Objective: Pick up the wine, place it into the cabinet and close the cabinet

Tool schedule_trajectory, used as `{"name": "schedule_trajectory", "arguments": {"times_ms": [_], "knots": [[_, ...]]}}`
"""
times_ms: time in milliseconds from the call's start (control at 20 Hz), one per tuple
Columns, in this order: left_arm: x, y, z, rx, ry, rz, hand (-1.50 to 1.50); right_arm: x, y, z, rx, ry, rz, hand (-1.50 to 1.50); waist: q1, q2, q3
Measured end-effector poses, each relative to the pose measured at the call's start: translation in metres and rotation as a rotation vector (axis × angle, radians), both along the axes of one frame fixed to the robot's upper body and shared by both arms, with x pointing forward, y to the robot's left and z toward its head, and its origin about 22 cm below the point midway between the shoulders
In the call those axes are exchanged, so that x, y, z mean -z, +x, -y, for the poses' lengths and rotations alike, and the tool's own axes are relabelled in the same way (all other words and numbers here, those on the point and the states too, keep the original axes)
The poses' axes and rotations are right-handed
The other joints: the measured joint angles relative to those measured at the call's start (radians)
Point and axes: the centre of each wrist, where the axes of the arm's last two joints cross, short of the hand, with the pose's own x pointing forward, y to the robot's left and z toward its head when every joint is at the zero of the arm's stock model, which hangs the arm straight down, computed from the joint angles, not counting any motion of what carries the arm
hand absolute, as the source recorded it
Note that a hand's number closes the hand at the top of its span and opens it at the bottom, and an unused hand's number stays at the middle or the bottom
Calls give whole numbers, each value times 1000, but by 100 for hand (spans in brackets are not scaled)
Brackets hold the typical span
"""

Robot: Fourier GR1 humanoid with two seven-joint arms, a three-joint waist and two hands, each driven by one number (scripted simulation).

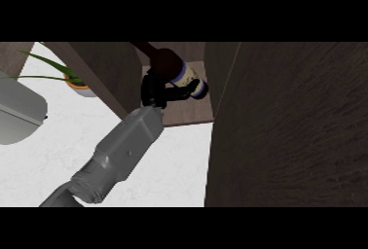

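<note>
The dark wine bottle [173,65] with a cream and blue label is tilted inside the open cabinet, above its wooden floor [191,115]. My left hand [154,92] is curled round the bottle's lower part, and its grey forearm rises from the lower left. The bottle's neck points up and to the left into the dark interior. I cannot tell whether the bottle touches the cabinet floor. The cabinet door [287,126] stands open and fills the right half of the view. My right hand shows nowhere.
The cabinet's left wall [108,68] stands close beside my wrist. A potted plant [78,82] sits behind it on the white counter [173,165]. A grey rounded appliance [18,112] lies at the far left.
</note>
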Motion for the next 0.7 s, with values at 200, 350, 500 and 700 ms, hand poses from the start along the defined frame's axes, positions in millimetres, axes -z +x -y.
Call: {"name": "schedule_trajectory", "arguments": {"times_ms": [200,350,500,700], "knots": [[8,-9,4,7,-1,-8,150,0,2,-2,-17,0,4,-150,-18,3,0],[10,-13,7,3,-7,-18,150,0,3,-2,-21,2,2,-150,-23,3,-1],[7,-14,11,-12,-31,-16,150,1,5,-4,-24,6,1,-150,-25,4,-1],[2,-14,16,-41,-59,-7,-150,-1,4,-6,-30,3,6,-150,-30,5,-1]]}}
